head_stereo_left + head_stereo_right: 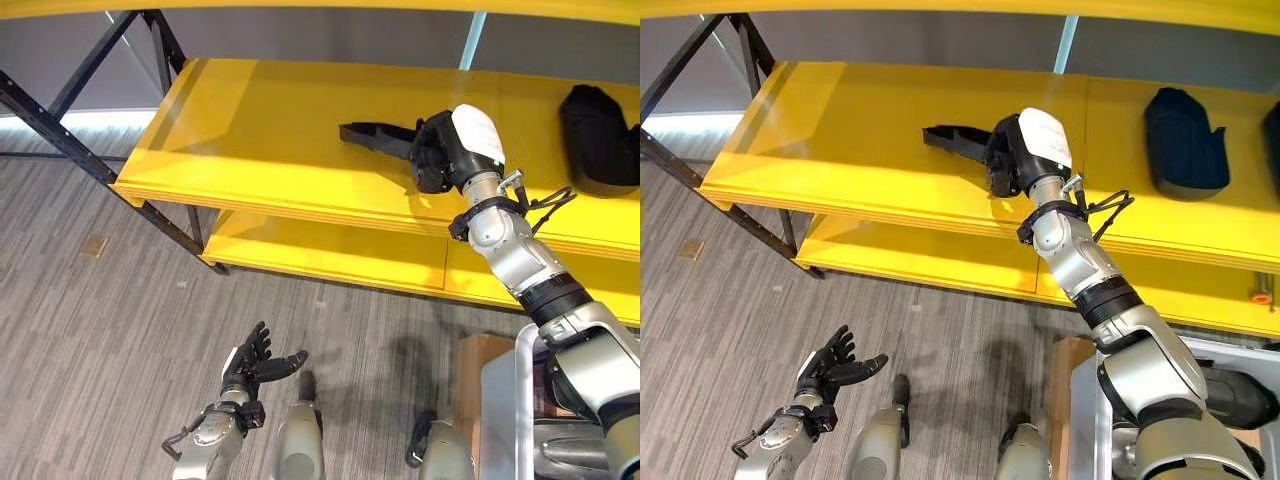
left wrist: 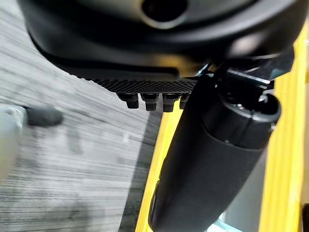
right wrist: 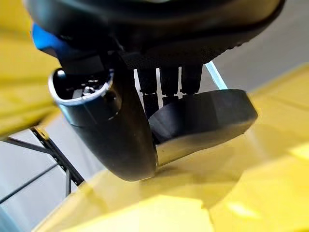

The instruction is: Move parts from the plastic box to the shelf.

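Observation:
My right hand (image 1: 440, 150) reaches onto the upper board of the yellow shelf (image 1: 260, 130), its fingers curled round one end of a long black part (image 1: 372, 137). The part's free end points left and lies on or just above the board. From the right wrist view, the thumb (image 3: 106, 130) and fingers clamp that black part (image 3: 203, 121) over the yellow surface. A second, bulkier black part (image 1: 1185, 130) lies further right on the same board. The plastic box (image 1: 1085, 410) stands at the lower right with a dark part (image 1: 1240, 395) inside. My left hand (image 1: 258, 365) hangs low over the floor, fingers spread.
Black metal braces (image 1: 70, 110) carry the shelf's left end. A lower yellow board (image 1: 330, 255) runs beneath the upper one, with a small orange item (image 1: 1262, 297) at its right. A brown block (image 1: 475, 365) stands beside the box. Grey striped floor (image 1: 120, 320) spreads left.

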Robot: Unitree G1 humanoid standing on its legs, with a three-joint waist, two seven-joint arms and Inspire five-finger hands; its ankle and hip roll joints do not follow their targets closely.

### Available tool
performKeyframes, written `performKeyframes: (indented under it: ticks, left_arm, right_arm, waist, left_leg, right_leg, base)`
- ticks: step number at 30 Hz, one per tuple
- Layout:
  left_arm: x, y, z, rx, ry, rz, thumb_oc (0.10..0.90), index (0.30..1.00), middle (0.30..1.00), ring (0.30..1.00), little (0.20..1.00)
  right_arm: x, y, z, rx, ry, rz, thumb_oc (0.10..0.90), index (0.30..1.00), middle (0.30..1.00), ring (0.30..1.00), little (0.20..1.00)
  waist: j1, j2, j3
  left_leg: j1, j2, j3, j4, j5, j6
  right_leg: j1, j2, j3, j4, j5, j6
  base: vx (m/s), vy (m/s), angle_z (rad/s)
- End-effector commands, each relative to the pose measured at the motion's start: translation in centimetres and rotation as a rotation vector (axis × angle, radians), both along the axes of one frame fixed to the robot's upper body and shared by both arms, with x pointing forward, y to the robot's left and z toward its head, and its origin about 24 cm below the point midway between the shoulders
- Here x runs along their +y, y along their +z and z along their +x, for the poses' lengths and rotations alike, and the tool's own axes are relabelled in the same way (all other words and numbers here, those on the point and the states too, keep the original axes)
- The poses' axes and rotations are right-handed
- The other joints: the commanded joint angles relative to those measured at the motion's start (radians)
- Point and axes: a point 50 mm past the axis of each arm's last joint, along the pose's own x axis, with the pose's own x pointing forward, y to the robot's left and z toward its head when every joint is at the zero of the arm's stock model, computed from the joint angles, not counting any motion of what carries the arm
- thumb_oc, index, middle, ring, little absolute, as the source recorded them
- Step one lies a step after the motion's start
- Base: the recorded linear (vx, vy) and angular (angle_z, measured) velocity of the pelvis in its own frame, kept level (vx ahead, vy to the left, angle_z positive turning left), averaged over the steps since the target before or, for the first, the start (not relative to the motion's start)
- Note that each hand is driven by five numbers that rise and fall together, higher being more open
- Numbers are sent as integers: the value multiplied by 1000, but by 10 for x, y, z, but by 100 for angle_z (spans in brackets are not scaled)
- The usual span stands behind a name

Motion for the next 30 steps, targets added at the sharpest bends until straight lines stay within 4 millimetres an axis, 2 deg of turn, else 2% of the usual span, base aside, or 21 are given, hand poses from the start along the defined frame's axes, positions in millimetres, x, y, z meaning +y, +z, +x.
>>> performKeyframes:
  ticks: [1, 8, 15, 21, 22, 26, 27, 30]
  left_arm:
    - [1, 42, 22, -234, -74, 30, 900, 1000, 1000, 1000, 1000]
    - [-1, 45, 26, -246, -95, 31, 900, 1000, 1000, 1000, 1000]
    - [-3, 50, 32, -264, -90, 25, 900, 1000, 1000, 1000, 1000]
    - [-5, 52, 35, -265, -85, 17, 900, 1000, 1000, 1000, 1000]
    - [-7, 52, 36, -261, -89, 18, 900, 1000, 1000, 1000, 1000]
    - [-8, 52, 37, -260, -93, 17, 900, 1000, 1000, 1000, 1000]
    - [-10, 53, 39, -262, -93, 17, 900, 1000, 1000, 1000, 1000]
    - [-11, 53, 40, -262, -101, 20, 900, 1000, 1000, 1000, 1000]
  right_arm:
    - [28, 107, -7, -340, 98, 77, 400, 300, 300, 300, 300]
    - [10, 113, 7, -274, 1, 163, 400, 300, 300, 300, 300]
    - [-4, 119, 12, -261, -64, 311, 400, 300, 300, 300, 300]
    - [-18, 126, 11, -305, -118, 530, 400, 300, 300, 300, 300]
    - [-25, 126, 11, -315, -148, 624, 400, 300, 300, 300, 300]
    - [-28, 127, 11, -325, -164, 674, 400, 300, 300, 300, 300]
    - [-30, 125, 12, -318, -161, 756, 400, 300, 300, 300, 300]
    - [-31, 125, 12, -318, -164, 798, 400, 300, 300, 300, 300]
  waist:
    - [4, -40, -21]
    - [27, -32, 3]
    - [33, -29, 16]
    - [36, -25, 19]
    - [40, -21, 17]
    - [42, -19, 17]
    - [44, -18, 16]
    - [44, -17, 18]
  left_leg:
    - [14, 17, 11, 109, -124, 32]
    - [-24, 1, -3, 138, -136, 39]
    - [-41, -13, -11, 153, -145, 46]
    - [-55, -21, -17, 166, -154, 50]
    - [-59, -25, -20, 172, -159, 51]
    - [-62, -28, -25, 175, -161, 52]
    - [-64, -30, -27, 178, -163, 52]
    - [-67, -31, -29, 181, -164, 53]
  right_leg:
    - [59, 16, -6, -116, 70, -4]
    - [33, 9, -4, -102, 72, -3]
    - [26, 3, 2, -100, 76, -3]
    - [18, 0, 4, -97, 79, 0]
    - [18, -2, 5, -94, 78, 2]
    - [20, -5, 2, -94, 76, 4]
    - [19, -7, 1, -90, 76, 5]
    - [19, -8, 2, -89, 77, 6]
  base:
    - [-5, 17, 8]
    - [2, 31, 6]
    - [12, 26, 6]
    - [3, 6, 0]
    - [17, 32, 1]
    - [2, 1, 1]
    - [0, 0, 0]
    - [0, 0, 0]
